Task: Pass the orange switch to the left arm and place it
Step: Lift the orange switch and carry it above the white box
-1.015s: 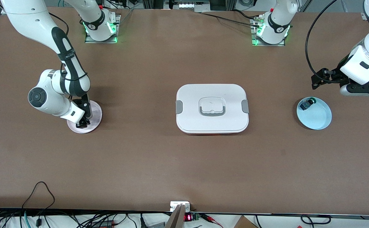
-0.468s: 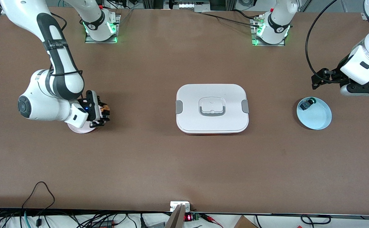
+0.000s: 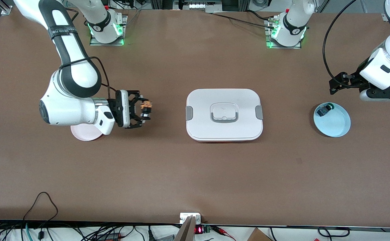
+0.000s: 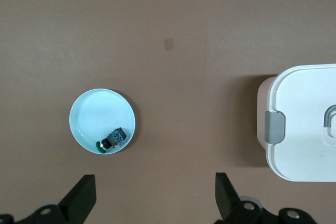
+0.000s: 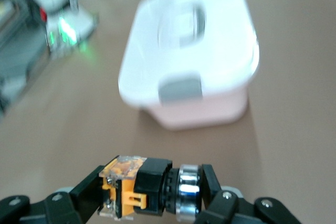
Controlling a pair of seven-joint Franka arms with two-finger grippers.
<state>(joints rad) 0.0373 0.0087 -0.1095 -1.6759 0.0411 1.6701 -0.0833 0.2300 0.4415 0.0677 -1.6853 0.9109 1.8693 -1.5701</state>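
You are looking at the right gripper clamping its black fingers on the orange switch, a small push-button with an orange body, a black collar and a silver ring, and carrying it in the air over bare brown table between the small pink round plate and the box. In the right wrist view the switch is lying sideways between the fingers, with the box ahead of it. The box, a large flat white plastic container with rounded corners, grey side clips and a recessed grey-rimmed handle, is sitting lid-on at the middle of the table, so you cannot tell what it is holding. The pink plate, partly hidden under the right arm, is showing nothing on its visible part. Toward the left arm's end of the table, the pale blue round plate is holding a small black switch with a green cap against its rim. The left gripper is waiting in the air near that plate, its fingers spread wide and gripping nothing.
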